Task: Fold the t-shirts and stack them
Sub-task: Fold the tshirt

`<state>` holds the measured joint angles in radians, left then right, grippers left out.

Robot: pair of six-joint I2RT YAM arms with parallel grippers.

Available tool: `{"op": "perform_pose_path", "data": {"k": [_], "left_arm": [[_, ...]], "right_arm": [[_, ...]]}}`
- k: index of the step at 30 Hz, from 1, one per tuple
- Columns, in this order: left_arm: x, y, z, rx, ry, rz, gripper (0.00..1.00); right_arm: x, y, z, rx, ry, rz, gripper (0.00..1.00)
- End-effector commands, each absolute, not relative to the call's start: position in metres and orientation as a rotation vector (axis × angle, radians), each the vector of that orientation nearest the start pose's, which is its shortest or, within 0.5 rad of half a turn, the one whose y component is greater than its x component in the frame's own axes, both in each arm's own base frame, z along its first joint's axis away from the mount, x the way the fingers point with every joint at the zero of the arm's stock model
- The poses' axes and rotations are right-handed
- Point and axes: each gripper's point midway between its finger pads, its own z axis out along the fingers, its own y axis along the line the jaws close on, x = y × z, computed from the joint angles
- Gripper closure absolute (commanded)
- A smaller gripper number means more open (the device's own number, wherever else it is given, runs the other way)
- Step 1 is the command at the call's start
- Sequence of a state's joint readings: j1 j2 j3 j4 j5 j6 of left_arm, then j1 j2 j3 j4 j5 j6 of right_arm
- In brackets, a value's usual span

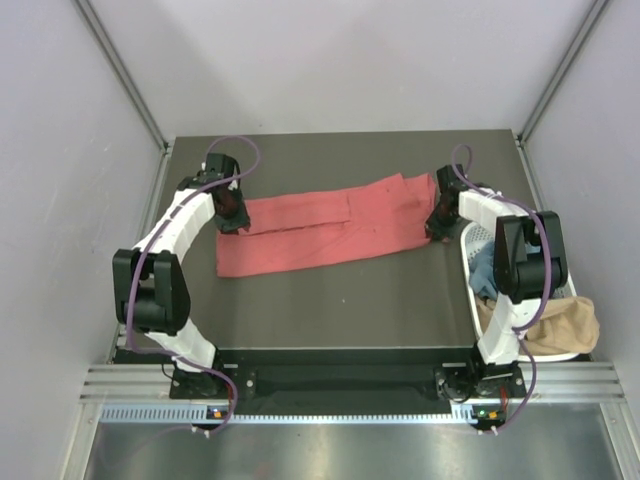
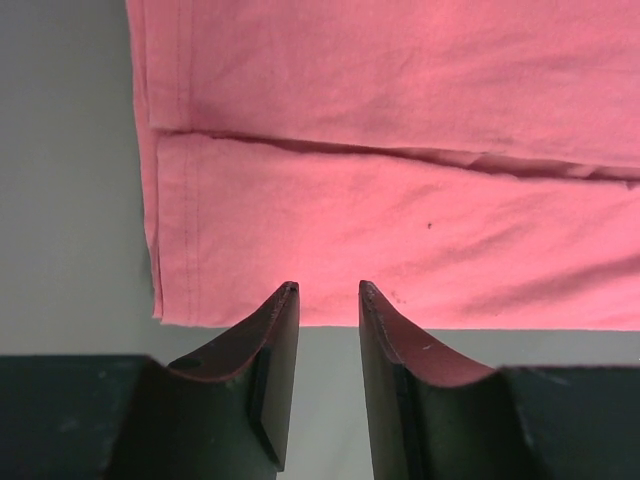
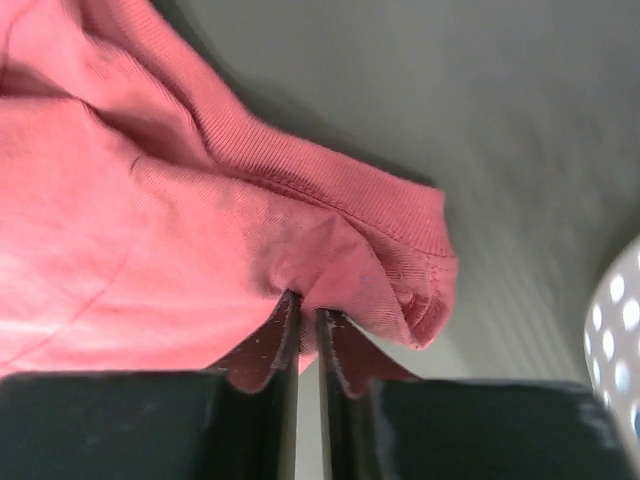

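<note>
Coral-red t-shirt [image 1: 320,225] — I see it folded lengthwise into a long band, lying flat across the middle of the table [image 1: 340,310] from left to right, with one lapped edge running along its length. Left gripper [image 2: 328,290], at the band's left end: fingers spread, tips well above the cloth, nothing pinched. Right gripper [image 3: 308,315], at the right end: fingers pressed together on a bunched, ribbed edge of the cloth. White slotted basket [image 1: 480,237], at the table's right edge — holds a blue t-shirt [image 1: 485,270] and, nearer, a tan t-shirt [image 1: 565,325] draped over the rim.
</note>
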<state>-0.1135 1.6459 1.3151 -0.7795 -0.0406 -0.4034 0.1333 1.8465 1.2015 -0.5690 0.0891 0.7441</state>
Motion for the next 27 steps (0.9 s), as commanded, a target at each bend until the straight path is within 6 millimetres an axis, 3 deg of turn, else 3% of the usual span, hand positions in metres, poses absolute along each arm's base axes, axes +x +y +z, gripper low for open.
{"op": "perform_pose_path", "data": {"k": [1, 3, 4, 6, 7, 9, 10, 11, 12, 13, 14, 15, 16, 17, 19, 22, 24, 25, 27], "left_arm": [[0.373, -0.056, 0.120, -0.414, 2.645, -0.148, 0.65], [0.375, -0.057, 0.120, -0.405, 2.649, -0.160, 0.64], [0.377, -0.058, 0.122, -0.402, 2.643, -0.162, 0.62], [0.380, -0.066, 0.124, -0.377, 2.642, -0.229, 0.59], [0.385, -0.072, 0.126, -0.358, 2.631, -0.271, 0.57], [0.391, -0.078, 0.131, -0.343, 2.622, -0.314, 0.53], [0.392, -0.080, 0.126, -0.343, 2.642, -0.325, 0.51], [0.395, -0.081, 0.126, -0.341, 2.647, -0.328, 0.41], [0.398, -0.081, 0.125, -0.330, 2.651, -0.320, 0.39], [0.408, -0.080, 0.125, -0.324, 2.648, -0.307, 0.39], [0.409, -0.074, 0.122, -0.331, 2.672, -0.257, 0.38], [0.425, -0.072, 0.123, -0.311, 2.669, -0.229, 0.38], [0.430, -0.069, 0.122, -0.310, 2.680, -0.202, 0.38], [0.431, -0.066, 0.119, -0.310, 2.702, -0.173, 0.38], [0.448, -0.064, 0.114, -0.280, 2.710, -0.150, 0.37], [0.452, -0.058, 0.098, -0.250, 2.765, -0.113, 0.37], [0.451, -0.044, 0.089, -0.260, 2.782, -0.042, 0.37], [0.446, -0.037, 0.080, -0.282, 2.805, -0.030, 0.37], [0.431, -0.025, 0.065, -0.340, 2.845, 0.017, 0.38]], "right_arm": [[0.425, 0.048, 0.030, 0.802, 2.542, 0.069, 1.00], [0.437, 0.042, 0.026, 0.791, 2.540, 0.048, 1.00], [0.452, 0.041, 0.035, 0.780, 2.510, 0.058, 1.00], [0.465, 0.032, 0.028, 0.764, 2.522, 0.043, 1.00], [0.486, 0.030, 0.041, 0.746, 2.479, 0.058, 1.00], [0.504, 0.019, 0.035, 0.708, 2.480, 0.037, 1.00], [0.529, 0.018, 0.055, 0.671, 2.423, 0.056, 0.99], [0.540, 0.015, 0.045, 0.647, 2.430, 0.046, 0.98], [0.553, 0.013, 0.048, 0.578, 2.425, 0.048, 0.97], [0.579, 0.015, 0.075, 0.526, 2.356, 0.076, 0.94], [0.590, 0.015, 0.061, 0.491, 2.375, 0.074, 0.92], [0.608, 0.018, 0.083, 0.439, 2.326, 0.099, 0.91], [0.616, 0.019, 0.084, 0.425, 2.312, 0.113, 0.88], [0.621, 0.019, 0.077, 0.428, 2.313, 0.127, 0.79], [0.632, 0.025, 0.085, 0.422, 2.296, 0.171, 0.68], [0.633, 0.034, 0.100, 0.433, 2.291, 0.248, 0.60], [0.622, 0.042, 0.120, 0.436, 2.293, 0.292, 0.52], [0.611, 0.043, 0.134, 0.437, 2.292, 0.294, 0.46], [0.593, 0.055, 0.145, 0.416, 2.313, 0.324, 0.43]]}}
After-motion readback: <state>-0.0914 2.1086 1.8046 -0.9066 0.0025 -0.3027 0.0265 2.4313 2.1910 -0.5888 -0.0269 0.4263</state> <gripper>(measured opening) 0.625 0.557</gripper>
